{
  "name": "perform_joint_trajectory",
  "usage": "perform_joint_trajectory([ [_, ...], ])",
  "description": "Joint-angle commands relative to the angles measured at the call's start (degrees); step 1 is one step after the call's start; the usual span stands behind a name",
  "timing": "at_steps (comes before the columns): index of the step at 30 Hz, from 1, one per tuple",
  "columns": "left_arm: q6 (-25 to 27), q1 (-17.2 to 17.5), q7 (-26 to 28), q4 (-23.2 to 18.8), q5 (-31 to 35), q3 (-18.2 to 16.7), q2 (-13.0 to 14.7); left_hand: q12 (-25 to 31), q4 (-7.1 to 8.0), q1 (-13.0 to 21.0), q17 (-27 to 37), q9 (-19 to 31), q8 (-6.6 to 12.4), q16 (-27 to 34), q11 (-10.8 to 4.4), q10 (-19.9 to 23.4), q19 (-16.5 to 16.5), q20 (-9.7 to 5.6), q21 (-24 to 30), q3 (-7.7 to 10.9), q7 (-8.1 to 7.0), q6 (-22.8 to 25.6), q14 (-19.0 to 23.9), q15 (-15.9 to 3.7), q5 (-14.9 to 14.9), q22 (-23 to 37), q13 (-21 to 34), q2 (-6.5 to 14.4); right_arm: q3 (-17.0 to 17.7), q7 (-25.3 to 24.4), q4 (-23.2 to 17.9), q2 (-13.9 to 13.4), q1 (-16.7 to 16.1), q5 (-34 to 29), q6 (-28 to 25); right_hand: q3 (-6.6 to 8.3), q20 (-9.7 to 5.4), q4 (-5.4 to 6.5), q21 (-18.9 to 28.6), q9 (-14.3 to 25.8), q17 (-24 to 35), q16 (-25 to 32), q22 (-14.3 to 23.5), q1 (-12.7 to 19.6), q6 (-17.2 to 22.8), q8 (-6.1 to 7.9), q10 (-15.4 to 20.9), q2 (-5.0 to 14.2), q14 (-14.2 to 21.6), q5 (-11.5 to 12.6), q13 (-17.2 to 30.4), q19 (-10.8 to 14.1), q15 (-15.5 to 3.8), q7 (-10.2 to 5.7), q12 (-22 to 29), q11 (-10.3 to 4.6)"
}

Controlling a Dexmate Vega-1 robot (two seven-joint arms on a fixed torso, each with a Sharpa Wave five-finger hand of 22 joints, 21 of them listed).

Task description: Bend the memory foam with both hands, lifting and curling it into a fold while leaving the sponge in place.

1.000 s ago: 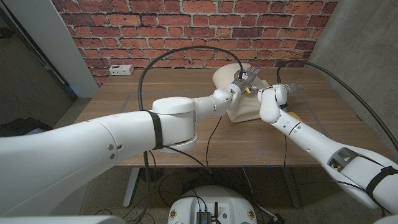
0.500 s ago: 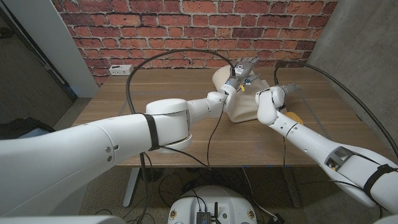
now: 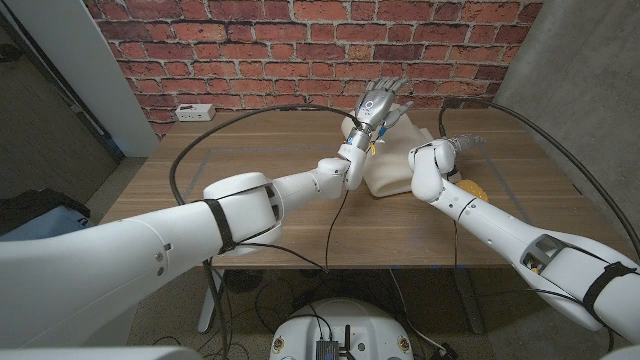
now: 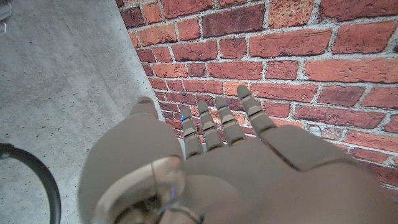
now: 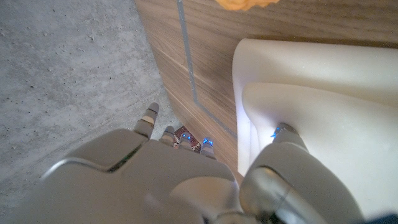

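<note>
left hand (image 3: 381, 103) has lifted off the memory foam (image 3: 392, 172) – fingers now spread, holding nothing, foam below it – while right hand (image 3: 446, 152) keeps a thumb on the foam's fold, sponge (image 3: 470, 187) just beside – fold likely slackening.

Left arm stretched far across table, left hand (image 3: 382, 101) raised, fingers (image 4: 224, 121) spread, holding nothing. Right arm reaches in from near right, right hand (image 3: 452, 146) low, thumb (image 5: 283, 134) pressing memory foam (image 5: 323, 112).
</note>
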Motion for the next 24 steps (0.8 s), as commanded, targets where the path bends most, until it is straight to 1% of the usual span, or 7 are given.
perform_joint_trajectory([
  [1,9.17,5.36,-5.35,-19.14,7.42,-5.15,10.72,0.74,-0.20,-0.87,0.16,0.15,0.59,0.17,-0.69,4.00,0.30,1.75,0.08,1.19,-0.24,4.64,1.93,-2.03,-0.33,0.27,-0.04,-0.52,-0.22,0.21,-0.14,-0.02,0.09,-0.21,-0.14,-0.08,0.30,0.01,0.26,0.23,0.17,0.27,0.06,0.12,-0.78,0.39,-5.55,-0.53,-2.39,0.30,0.15,-0.39,0.34,0.09,0.32,-0.05],
  [7,15.16,5.58,-20.68,-31.01,9.51,-4.95,17.30,-2.80,-0.85,-2.33,0.10,0.11,-2.96,-1.69,0.26,-0.50,-1.82,1.98,-1.42,1.67,-1.11,0.90,-1.16,-1.43,-0.66,0.08,-0.21,-1.83,-0.12,0.15,-0.65,-0.13,-0.04,-0.31,0.03,-0.14,0.30,0.02,0.29,0.23,0.18,0.32,0.06,0.06,-0.81,0.43,-5.56,-0.52,-2.43,0.40,0.15,-0.44,0.32,0.09,0.36,0.03],
  [13,16.24,5.57,-31.58,-37.16,10.32,-5.64,21.02,-5.09,-1.08,-3.61,-0.04,0.10,-4.45,-2.64,0.18,-3.52,-3.26,2.16,-2.61,1.81,-1.38,-1.54,-5.12,-0.77,-0.83,-0.10,-0.35,-2.32,-0.09,0.36,-0.44,0.14,0.09,-0.61,0.12,-0.20,0.30,0.06,0.33,0.24,0.19,0.36,0.06,-0.02,-0.90,0.44,-5.58,-0.48,-2.45,0.48,0.15,-0.47,0.32,0.14,0.39,0.02],
  [15,16.14,5.54,-35.71,-38.96,9.87,-6.16,21.99,-6.16,-1.02,-4.18,-0.09,0.08,-4.87,-2.68,0.60,-5.00,-3.78,2.32,-3.16,2.24,-1.37,-3.17,-6.59,-0.17,-0.78,-0.18,-0.47,-1.70,-0.07,0.38,-0.38,0.23,0.16,-0.54,0.23,-0.21,0.30,0.06,0.34,0.24,0.20,0.37,0.06,-0.03,-0.93,0.44,-5.61,-0.48,-2.46,0.50,0.15,-0.48,0.28,0.16,0.38,0.01],
  [17,16.26,5.57,-39.18,-40.25,9.67,-6.59,22.70,-7.51,-0.78,-5.06,-0.07,0.06,-5.32,-2.65,1.06,-7.40,-4.81,2.79,-3.99,2.84,-2.23,-5.92,-8.35,0.56,-0.72,-0.22,-0.59,-0.89,-0.14,0.28,-0.30,0.25,0.24,-0.55,0.36,-0.22,0.30,0.06,0.35,0.24,0.19,0.37,0.06,-0.03,-0.96,0.44,-5.61,-0.48,-2.49,0.52,0.15,-0.49,0.32,0.15,0.39,0.00],
  [21,15.91,5.99,-42.84,-41.72,9.58,-7.51,23.60,-8.87,0.51,-8.11,0.00,0.03,-5.21,-2.94,1.26,-11.92,-9.77,3.13,-6.91,3.71,-2.66,-9.98,-14.17,1.75,-0.73,-0.25,-0.71,-0.14,-0.20,0.25,-0.07,0.43,0.41,-0.43,0.38,-0.25,0.30,0.05,0.37,0.24,0.19,0.36,0.06,-0.03,-1.01,0.46,-5.64,-0.46,-2.58,0.58,0.15,-0.51,0.39,0.11,0.40,0.00],
  [24,16.32,5.78,-46.71,-42.91,10.46,-7.40,24.35,-9.34,2.04,-11.69,-0.02,-0.06,-5.40,-2.87,0.77,-17.85,-14.78,2.48,-9.87,4.17,-3.90,-15.45,-20.42,2.26,-0.38,-0.19,-0.82,-0.15,-0.11,0.17,-0.22,0.43,0.43,-0.07,0.38,-0.26,0.30,0.05,0.37,0.24,0.19,0.37,0.06,-0.04,-1.05,0.45,-5.66,-0.45,-2.58,0.59,0.15,-0.52,0.38,0.14,0.40,-0.01],
])
